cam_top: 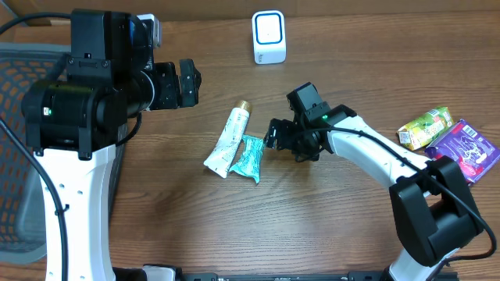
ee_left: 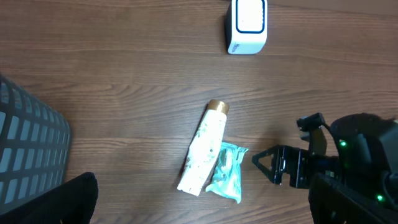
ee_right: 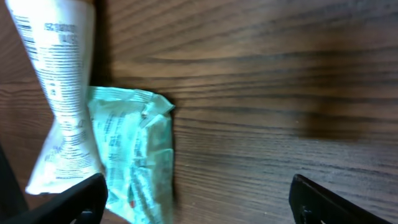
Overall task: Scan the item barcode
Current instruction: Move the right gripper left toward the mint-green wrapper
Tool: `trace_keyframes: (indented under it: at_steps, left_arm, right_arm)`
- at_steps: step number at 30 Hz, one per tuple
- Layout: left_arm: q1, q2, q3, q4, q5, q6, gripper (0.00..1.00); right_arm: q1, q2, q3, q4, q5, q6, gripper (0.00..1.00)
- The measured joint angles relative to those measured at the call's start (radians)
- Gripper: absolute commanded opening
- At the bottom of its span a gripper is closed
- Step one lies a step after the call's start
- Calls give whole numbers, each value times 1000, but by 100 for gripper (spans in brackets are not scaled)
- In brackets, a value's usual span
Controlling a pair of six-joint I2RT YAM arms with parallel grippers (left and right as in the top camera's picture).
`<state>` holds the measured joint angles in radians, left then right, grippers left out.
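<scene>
A white tube (cam_top: 229, 139) with a gold cap and a teal packet (cam_top: 250, 157) lie side by side mid-table. The white scanner (cam_top: 269, 37) stands at the far edge. My right gripper (cam_top: 272, 134) hangs open just right of the teal packet. In the right wrist view the teal packet (ee_right: 134, 155) lies low beside the left finger (ee_right: 74, 202), the tube (ee_right: 59, 81) left of it, and the gripper (ee_right: 199, 205) holds nothing. My left gripper (cam_top: 190, 82) stays open and empty, raised left of the items. Its wrist view shows the tube (ee_left: 204, 149), packet (ee_left: 227, 172) and scanner (ee_left: 247, 25).
A dark mesh basket (cam_top: 23, 140) sits at the left edge, also visible as the basket (ee_left: 31, 143) in the left wrist view. A green-yellow snack packet (cam_top: 426, 127) and a purple packet (cam_top: 467, 148) lie at the far right.
</scene>
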<state>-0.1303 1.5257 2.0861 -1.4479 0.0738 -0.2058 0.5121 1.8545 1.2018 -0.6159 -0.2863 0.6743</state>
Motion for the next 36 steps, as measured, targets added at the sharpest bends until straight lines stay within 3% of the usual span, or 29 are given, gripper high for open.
trace_keyframes:
  at_steps: [12, 24, 36]
  left_arm:
    - [0, 0, 0, 0, 0, 0, 100]
    - [0, 0, 0, 0, 0, 0, 99]
    - [0, 0, 0, 0, 0, 0, 100]
  right_arm:
    - [8, 2, -14, 24, -1, 11, 89]
    - [53, 47, -14, 173, 64, 93, 62]
    - [53, 118, -15, 286, 49, 137, 41]
